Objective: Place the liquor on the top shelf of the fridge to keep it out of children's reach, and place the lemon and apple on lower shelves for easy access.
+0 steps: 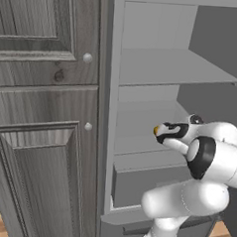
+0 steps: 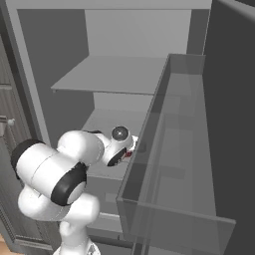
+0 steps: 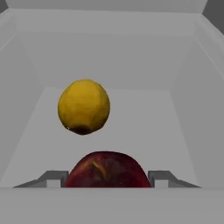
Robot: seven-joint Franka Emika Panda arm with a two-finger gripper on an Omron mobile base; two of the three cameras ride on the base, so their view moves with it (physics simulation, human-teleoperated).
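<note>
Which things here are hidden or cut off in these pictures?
- Small glossy red apple, hand view: lower part cut by the bottom band.
- Gripper grip: finger contact unclear.
- Small yellow-orange lemon, left base view: mostly behind the hand.
- Lower fridge shelf, right base view: partly behind the arm.

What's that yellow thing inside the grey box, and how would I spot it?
Look into the open fridge, at the lower shelf the gripper has reached into. There sits the lemon, a yellow ball beyond the red apple between the fingers.

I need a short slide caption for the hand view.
Red apple between the gripper fingers, yellow lemon resting ahead on a grey fridge shelf.
</note>
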